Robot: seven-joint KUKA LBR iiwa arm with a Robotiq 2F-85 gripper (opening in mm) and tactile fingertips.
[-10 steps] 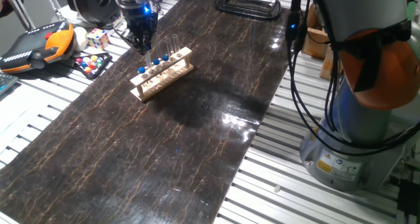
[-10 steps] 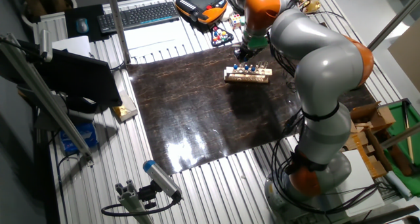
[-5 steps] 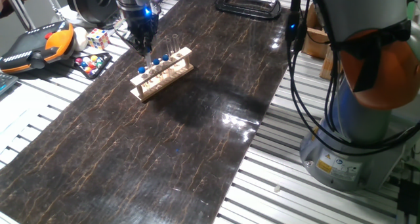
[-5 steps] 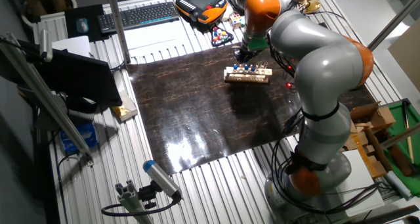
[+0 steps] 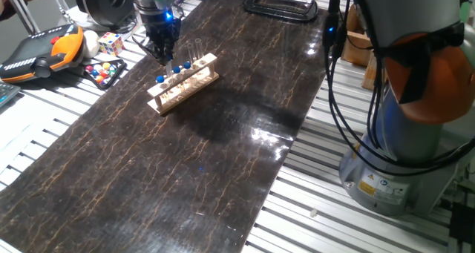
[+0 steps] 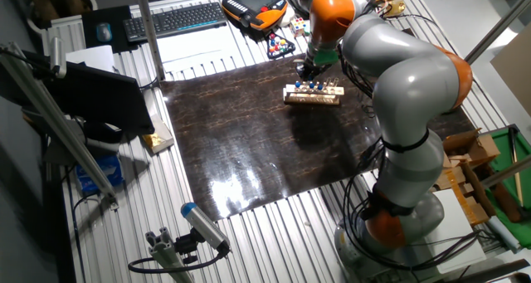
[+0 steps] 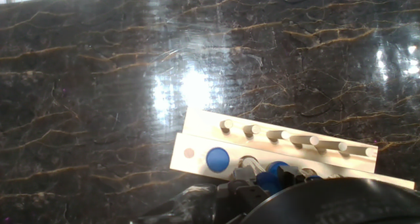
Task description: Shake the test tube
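Note:
A pale wooden rack (image 5: 185,84) stands on the dark marbled mat and holds several test tubes with blue caps (image 5: 178,70), plus taller uncapped clear tubes (image 5: 197,51) at its far end. My gripper (image 5: 165,55) hangs just above the rack's blue-capped tubes, fingers pointing down. The other fixed view shows it (image 6: 307,68) over the rack (image 6: 313,95). In the hand view one blue cap (image 7: 218,159) is in the rack (image 7: 197,129) to the left, and another blue cap (image 7: 276,167) lies between my fingertips (image 7: 244,177). The gripper (image 7: 266,184) is closed, holding that blue-capped tube.
A Rubik's cube (image 5: 110,42), a tray of coloured balls (image 5: 104,72) and an orange-black pendant (image 5: 44,51) lie left of the mat. A black clamp (image 5: 280,4) sits at the mat's far end. The arm's base (image 5: 404,134) and cables stand on the right.
The gripper has barely moved. The other tubes and the rack have not moved.

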